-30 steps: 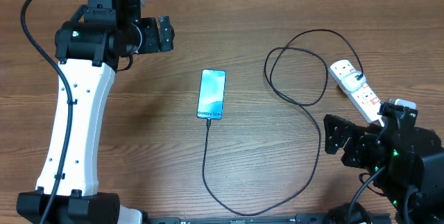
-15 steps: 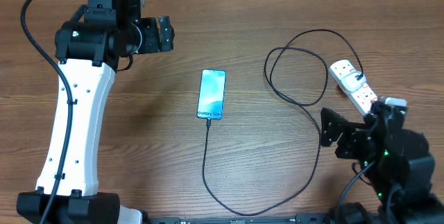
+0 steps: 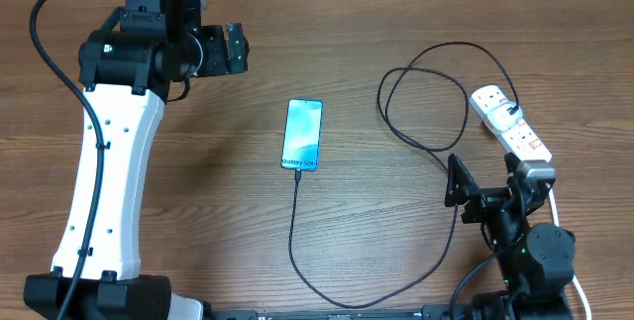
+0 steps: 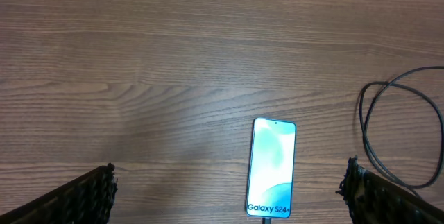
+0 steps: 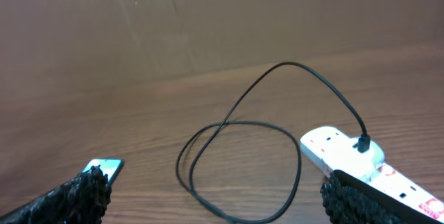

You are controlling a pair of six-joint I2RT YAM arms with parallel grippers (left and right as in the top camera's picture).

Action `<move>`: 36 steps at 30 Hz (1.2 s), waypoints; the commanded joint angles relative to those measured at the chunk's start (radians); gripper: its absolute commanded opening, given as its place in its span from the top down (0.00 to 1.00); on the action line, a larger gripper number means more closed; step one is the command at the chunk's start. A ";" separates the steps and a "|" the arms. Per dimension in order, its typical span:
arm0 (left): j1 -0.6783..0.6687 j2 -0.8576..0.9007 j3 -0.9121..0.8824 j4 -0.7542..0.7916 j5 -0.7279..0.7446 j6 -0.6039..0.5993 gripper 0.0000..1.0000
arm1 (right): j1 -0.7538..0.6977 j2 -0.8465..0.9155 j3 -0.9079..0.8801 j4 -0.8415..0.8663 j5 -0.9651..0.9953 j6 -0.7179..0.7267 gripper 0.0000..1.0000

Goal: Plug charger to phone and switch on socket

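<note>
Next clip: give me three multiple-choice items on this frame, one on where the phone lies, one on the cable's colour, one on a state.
1. The phone lies A) near the table's middle; B) at its right edge; C) at its left edge.
2. The charger cable is A) white; B) black; C) red.
3. At the socket, the charger is A) plugged in; B) lying loose; C) absent.
Key: A, the phone sits centrally in the overhead view; B, thin black loops; A, its plug stands in the socket.
</note>
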 commanded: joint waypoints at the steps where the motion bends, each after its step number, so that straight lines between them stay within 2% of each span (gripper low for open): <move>1: -0.006 0.007 -0.003 0.000 -0.007 -0.021 0.01 | -0.018 -0.063 -0.070 0.077 -0.042 -0.071 0.00; 7: -0.006 0.007 -0.003 0.000 -0.007 -0.021 0.00 | -0.052 -0.134 -0.166 0.193 -0.066 -0.116 0.00; 22: -0.006 0.007 -0.003 0.000 -0.007 -0.021 0.01 | -0.059 -0.227 -0.279 0.301 -0.063 -0.154 0.00; 36: -0.006 0.007 -0.003 0.000 -0.007 -0.021 0.00 | -0.059 -0.227 -0.280 0.202 -0.028 -0.154 0.00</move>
